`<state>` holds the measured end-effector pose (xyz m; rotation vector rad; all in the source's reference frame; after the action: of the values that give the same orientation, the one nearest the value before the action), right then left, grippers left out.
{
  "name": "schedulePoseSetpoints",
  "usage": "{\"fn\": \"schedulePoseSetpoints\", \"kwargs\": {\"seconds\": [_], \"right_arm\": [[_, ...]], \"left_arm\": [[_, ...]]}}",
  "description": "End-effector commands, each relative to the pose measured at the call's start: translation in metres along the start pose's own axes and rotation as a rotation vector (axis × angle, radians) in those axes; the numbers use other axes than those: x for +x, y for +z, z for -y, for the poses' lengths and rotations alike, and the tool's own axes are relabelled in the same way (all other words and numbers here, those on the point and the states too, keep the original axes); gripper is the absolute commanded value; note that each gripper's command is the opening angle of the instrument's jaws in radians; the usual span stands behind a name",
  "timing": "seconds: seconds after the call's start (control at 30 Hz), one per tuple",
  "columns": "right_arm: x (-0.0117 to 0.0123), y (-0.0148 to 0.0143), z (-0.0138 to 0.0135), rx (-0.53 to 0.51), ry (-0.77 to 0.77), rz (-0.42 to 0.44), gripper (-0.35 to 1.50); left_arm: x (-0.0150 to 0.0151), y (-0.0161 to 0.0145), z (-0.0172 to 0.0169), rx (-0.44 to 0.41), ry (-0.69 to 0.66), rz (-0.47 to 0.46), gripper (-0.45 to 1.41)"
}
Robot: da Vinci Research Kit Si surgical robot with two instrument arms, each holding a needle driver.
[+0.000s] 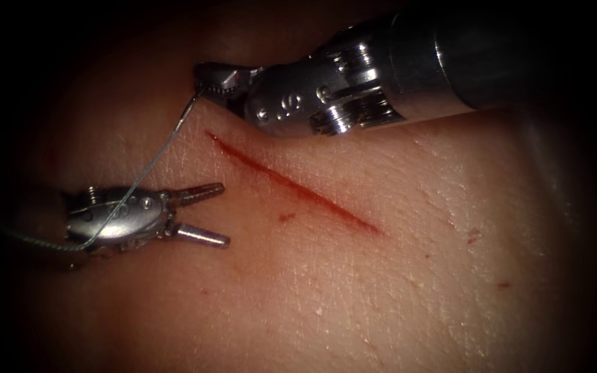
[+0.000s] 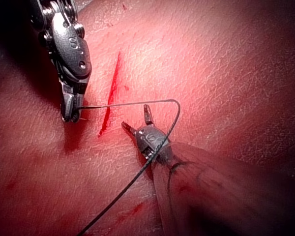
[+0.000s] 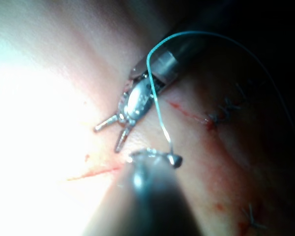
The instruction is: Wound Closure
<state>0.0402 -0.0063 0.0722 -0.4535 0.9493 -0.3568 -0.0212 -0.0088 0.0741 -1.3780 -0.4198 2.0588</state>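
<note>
A red cut [image 1: 291,185] runs diagonally across the centre of the tissue [image 1: 395,276] in the endoscope view. At the upper left end of the cut, the right tool [image 1: 210,77] enters from the upper right, its jaws closed on what appears to be the needle [image 2: 91,106], of which a short dark straight stretch shows beside the jaws, clear of the tissue; where along its curve it is gripped cannot be told. The thread [image 1: 153,162] trails down from those jaws to the lower left, draping across the body of the left tool [image 1: 205,215]. That tool sits at the left of the frame, left of the cut, jaws spread wide and holding nothing.
</note>
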Motion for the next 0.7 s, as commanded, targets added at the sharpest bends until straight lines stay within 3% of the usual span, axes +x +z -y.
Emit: {"fn": "schedulePoseSetpoints", "kwargs": {"seconds": [0.03, 0.7], "right_arm": [[0.0002, 0.0007, 0.0007, 0.004, -0.001, 0.000, -0.35], [0.0002, 0.0015, 0.0031, 0.055, 0.006, 0.008, -0.35]], "left_arm": [[-0.0008, 0.0007, -0.0002, -0.001, -0.008, 0.004, 0.40], [-0.0018, 0.0002, 0.0000, -0.005, -0.004, 0.011, 0.40]]}}
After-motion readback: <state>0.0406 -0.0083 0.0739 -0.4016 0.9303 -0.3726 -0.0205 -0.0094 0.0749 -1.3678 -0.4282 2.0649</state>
